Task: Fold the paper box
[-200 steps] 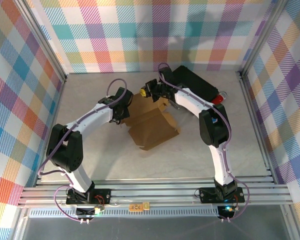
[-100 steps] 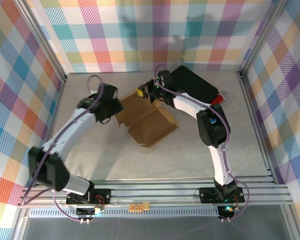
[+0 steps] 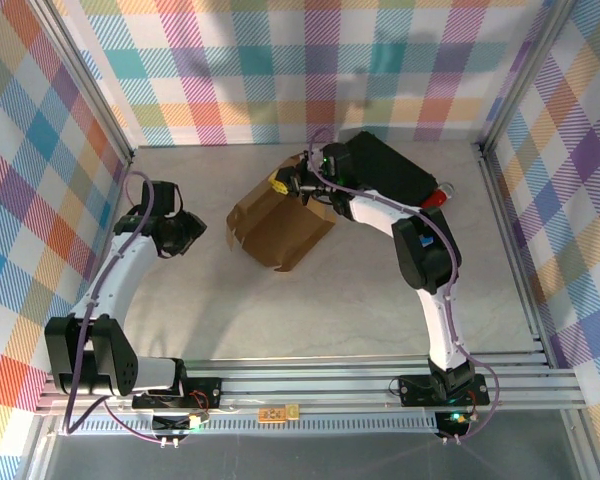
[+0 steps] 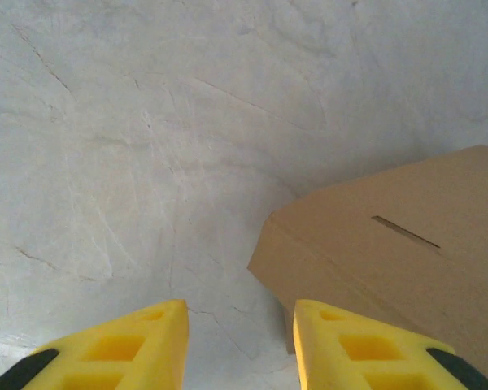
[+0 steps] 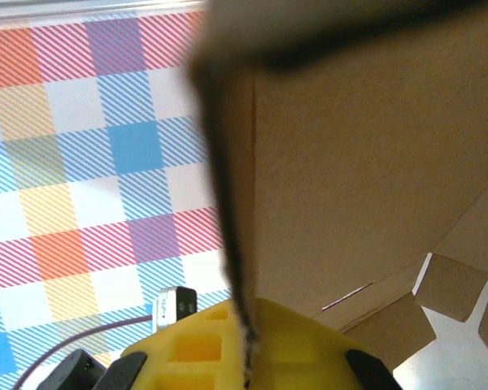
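The paper box is brown cardboard, lying mid-table with its inside open and a slit showing. My right gripper is at the box's far edge, shut on a thin cardboard flap. In the right wrist view that flap's edge runs straight down between the yellow fingertips, with the box's inner panels to the right. My left gripper is off to the left of the box, apart from it. Its yellow fingers stand open over bare table, and a box corner lies ahead on the right.
A black hard case lies at the back right behind the right arm, with a red object beside it. Checked walls enclose the table on three sides. Free table lies in front of the box.
My left gripper let go of the box, opened and drew back to the left. My right gripper raised the flap a little and turned it, so the spread-out cardboard now sits as a more closed shape.
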`<state>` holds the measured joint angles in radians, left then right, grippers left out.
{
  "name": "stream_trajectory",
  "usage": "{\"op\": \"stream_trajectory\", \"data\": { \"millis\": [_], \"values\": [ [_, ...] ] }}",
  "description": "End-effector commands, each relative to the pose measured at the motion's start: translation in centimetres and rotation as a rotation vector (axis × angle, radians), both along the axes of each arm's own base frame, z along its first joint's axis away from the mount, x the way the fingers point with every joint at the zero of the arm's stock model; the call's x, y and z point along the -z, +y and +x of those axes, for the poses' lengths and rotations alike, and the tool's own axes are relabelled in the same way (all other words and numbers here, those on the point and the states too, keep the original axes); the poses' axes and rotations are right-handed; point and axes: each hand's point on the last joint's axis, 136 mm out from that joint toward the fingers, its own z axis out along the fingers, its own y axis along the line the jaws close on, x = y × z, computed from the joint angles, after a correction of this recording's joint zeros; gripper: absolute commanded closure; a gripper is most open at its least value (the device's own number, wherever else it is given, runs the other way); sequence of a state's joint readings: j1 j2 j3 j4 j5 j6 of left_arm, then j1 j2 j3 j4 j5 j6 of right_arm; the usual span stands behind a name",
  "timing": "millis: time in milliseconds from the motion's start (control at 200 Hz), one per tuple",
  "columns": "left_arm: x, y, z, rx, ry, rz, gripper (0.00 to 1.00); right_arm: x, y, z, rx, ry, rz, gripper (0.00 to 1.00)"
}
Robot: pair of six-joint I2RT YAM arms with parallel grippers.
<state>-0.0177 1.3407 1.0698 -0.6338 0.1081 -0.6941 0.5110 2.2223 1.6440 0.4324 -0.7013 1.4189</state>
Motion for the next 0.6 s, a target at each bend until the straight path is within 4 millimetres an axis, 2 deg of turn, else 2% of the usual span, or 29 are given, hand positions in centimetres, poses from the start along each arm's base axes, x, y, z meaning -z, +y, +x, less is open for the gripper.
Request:
{"op": "stream_trajectory", "data": {
  "millis": [0, 180, 380, 595],
  "values": [
    [0.5, -0.2, 0.5, 0.054, -0.025, 0.005, 0.65, 2.0, 0.5, -0.5, -0.042, -0.024, -0.015, 1.00],
    [1.9, -0.6, -0.1, 0.091, -0.039, 0.007, 0.69, 4.6, 0.5, -0.8, -0.063, 0.014, -0.030, 1.00],
    [2.5, -1.5, 0.0, 0.189, -0.112, 0.009, 0.70, 5.3, 0.3, -1.2, -0.061, 0.034, -0.051, 1.00],
    [2.9, 1.6, 1.3, 0.241, -0.084, 0.259, 0.71, 4.7, 0.8, -0.3, -0.071, 0.055, -0.084, 1.00]
  ]
}}
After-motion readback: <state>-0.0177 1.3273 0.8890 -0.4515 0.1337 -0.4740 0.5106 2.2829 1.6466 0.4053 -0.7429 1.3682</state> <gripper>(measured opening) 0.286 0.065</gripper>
